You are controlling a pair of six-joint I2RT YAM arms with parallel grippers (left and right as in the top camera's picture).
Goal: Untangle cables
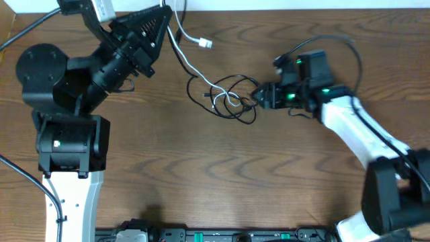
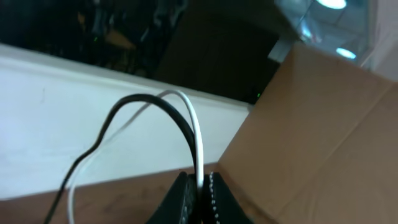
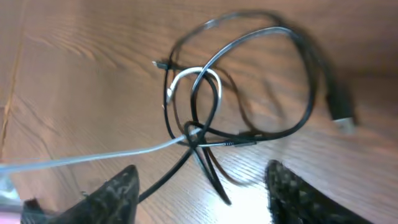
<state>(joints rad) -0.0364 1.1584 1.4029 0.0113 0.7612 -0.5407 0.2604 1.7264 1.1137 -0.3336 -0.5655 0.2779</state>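
The tangle [image 1: 227,99] lies on the bench [image 1: 201,175] just past centre toward 12 o'clock. In it the black cable [image 1: 201,86] makes several overlapping loops, and the white cable [image 1: 183,59] is threaded through them.

From the knot the white cable runs off toward 11 o'clock and up to the left claw [image 2: 200,186]. A white plug [image 1: 206,44] hangs at 4 o'clock from that claw.

In the left wrist view the claw is pinched tight on the white cable, which rises straight out from between the fingers [image 2: 180,196]. The black cable arches over beside it and comes down to the same pinch. Whether it is clamped too I cannot tell.

The right claw [image 1: 258,96] sits at 3 o'clock of the tangle, right at its edge. Its own camera shows it spread wide, gripping nothing, with one finger [image 3: 118,193] at 7 o'clock of the knot and the other at 5 o'clock. The loops lie ahead of them, and a blurred black plug [image 3: 342,121] lies at 3 o'clock.
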